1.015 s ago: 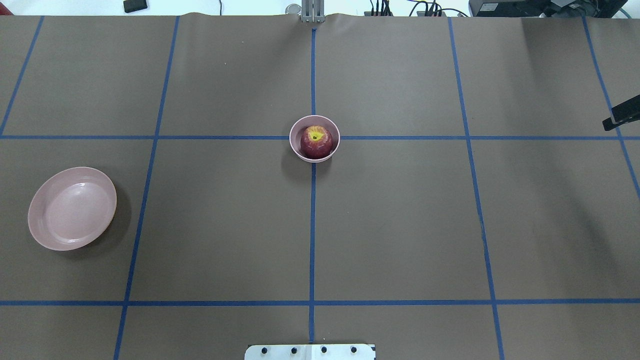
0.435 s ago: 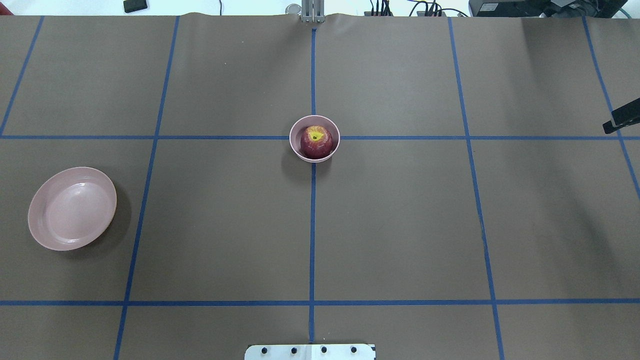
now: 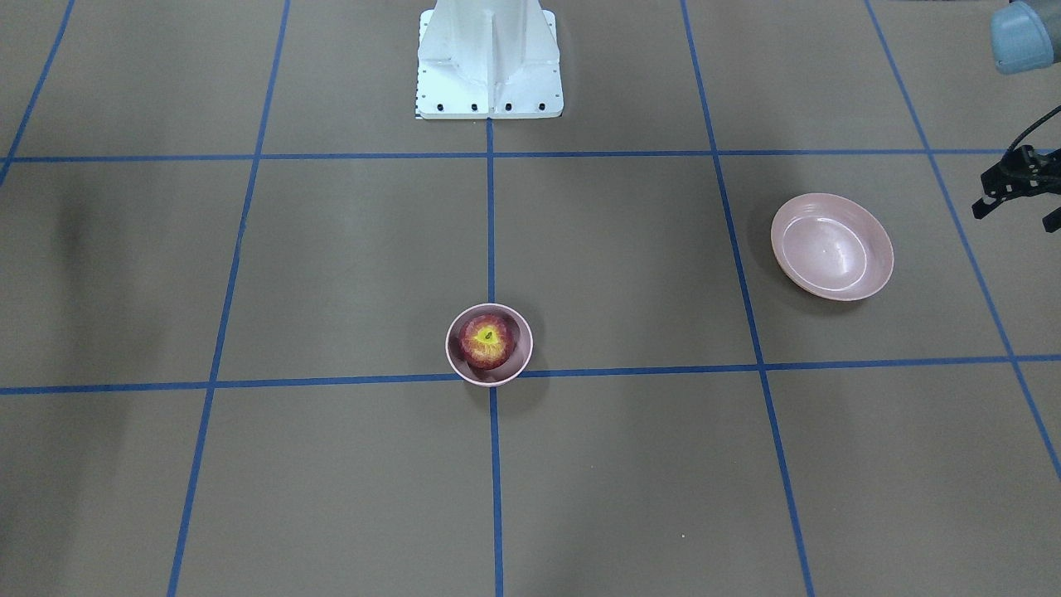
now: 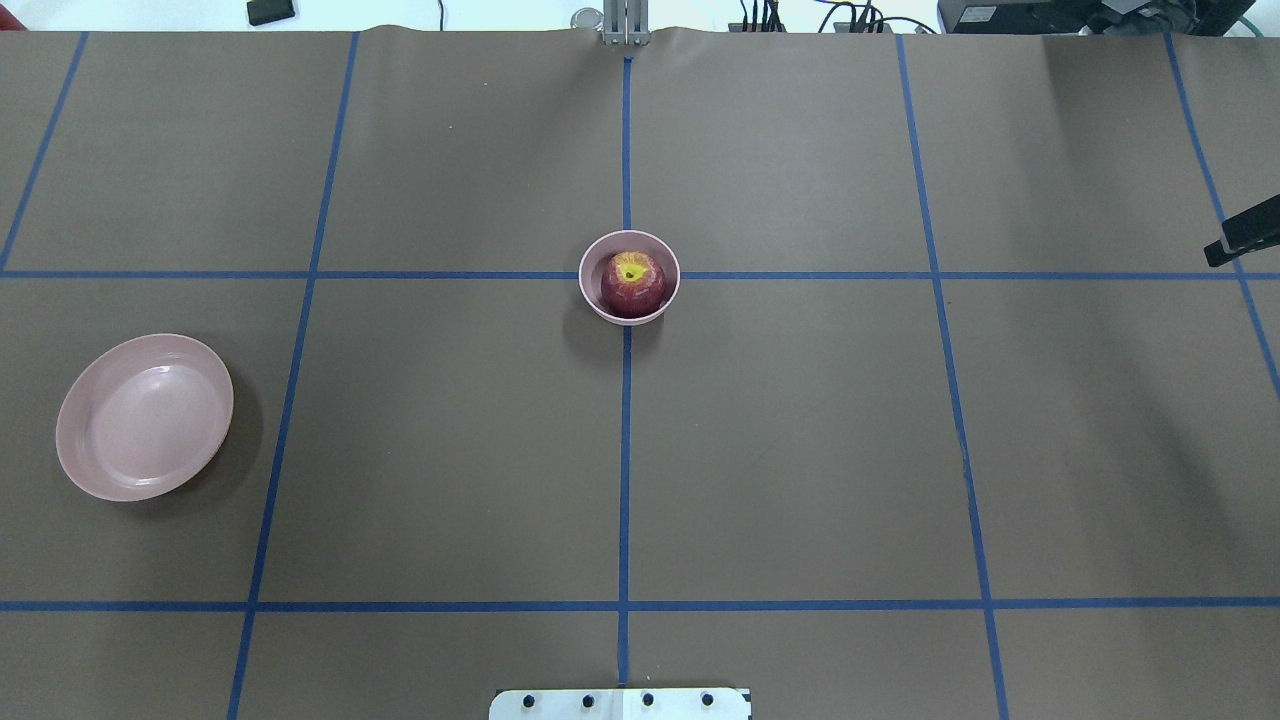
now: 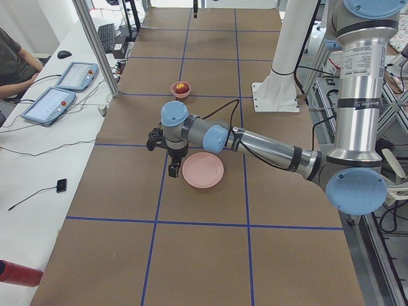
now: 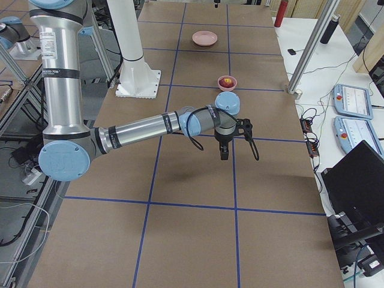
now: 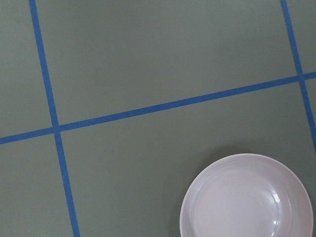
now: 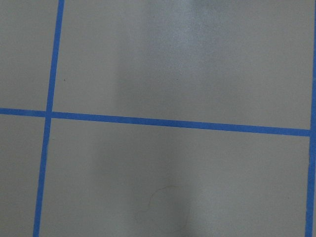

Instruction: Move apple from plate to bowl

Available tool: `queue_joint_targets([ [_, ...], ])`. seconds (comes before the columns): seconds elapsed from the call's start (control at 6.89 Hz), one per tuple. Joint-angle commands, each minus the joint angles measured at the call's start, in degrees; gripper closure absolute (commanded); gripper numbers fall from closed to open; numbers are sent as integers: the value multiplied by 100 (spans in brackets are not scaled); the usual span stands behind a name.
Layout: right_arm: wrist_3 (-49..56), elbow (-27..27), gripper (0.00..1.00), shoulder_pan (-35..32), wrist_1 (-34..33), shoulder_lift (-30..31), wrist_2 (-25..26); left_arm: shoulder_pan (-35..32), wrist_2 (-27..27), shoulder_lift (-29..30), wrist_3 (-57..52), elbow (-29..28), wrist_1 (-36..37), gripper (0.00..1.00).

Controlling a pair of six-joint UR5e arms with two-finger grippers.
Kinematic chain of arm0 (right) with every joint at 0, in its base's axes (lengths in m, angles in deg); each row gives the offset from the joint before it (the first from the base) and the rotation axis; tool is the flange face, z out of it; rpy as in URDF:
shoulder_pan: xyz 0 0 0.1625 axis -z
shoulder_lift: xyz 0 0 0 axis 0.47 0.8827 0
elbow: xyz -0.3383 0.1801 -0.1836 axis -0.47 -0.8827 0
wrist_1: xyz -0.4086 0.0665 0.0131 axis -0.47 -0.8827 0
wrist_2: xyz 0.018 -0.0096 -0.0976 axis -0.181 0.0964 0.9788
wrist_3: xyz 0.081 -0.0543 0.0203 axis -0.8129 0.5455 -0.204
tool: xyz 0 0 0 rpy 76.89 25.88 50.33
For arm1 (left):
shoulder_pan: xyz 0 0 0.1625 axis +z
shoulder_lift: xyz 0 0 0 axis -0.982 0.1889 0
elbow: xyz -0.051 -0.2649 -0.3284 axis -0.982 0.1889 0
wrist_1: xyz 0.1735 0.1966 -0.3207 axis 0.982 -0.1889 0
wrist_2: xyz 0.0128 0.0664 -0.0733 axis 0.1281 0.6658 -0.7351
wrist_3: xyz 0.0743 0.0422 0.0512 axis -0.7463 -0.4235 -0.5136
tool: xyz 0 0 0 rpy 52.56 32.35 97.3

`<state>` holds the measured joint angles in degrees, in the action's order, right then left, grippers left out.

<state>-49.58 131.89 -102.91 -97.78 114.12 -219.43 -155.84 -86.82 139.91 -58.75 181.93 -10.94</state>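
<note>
The apple (image 4: 632,283) sat stem-up inside the bowl (image 4: 584,282) at the middle of the surface (image 4: 800,450), a little nearer the far edge than the robot's. The bowl's deep wall cupped the apple, so it could not roll. The plate (image 4: 145,417) lay bare close to the left edge, so I judged the transfer not yet done. The left pincer (image 3: 1016,207) hung spread and empty near the plate, toward the left edge, with nothing to carry. The right pincer (image 6: 234,139) hovered by the right edge, well apart from both dishes. It was spread open.
</note>
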Motion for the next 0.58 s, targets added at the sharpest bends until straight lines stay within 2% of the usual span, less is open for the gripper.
queue_joint_targets([
  [0.0, -7, 4, 0, 8, 0, -45, 14, -9, -96, -36, 2, 2, -2, 2],
  [0.44, -7, -189, 0, 79, 0, -238, 5, -9, -95, -45, 2, 143, 24, 2],
])
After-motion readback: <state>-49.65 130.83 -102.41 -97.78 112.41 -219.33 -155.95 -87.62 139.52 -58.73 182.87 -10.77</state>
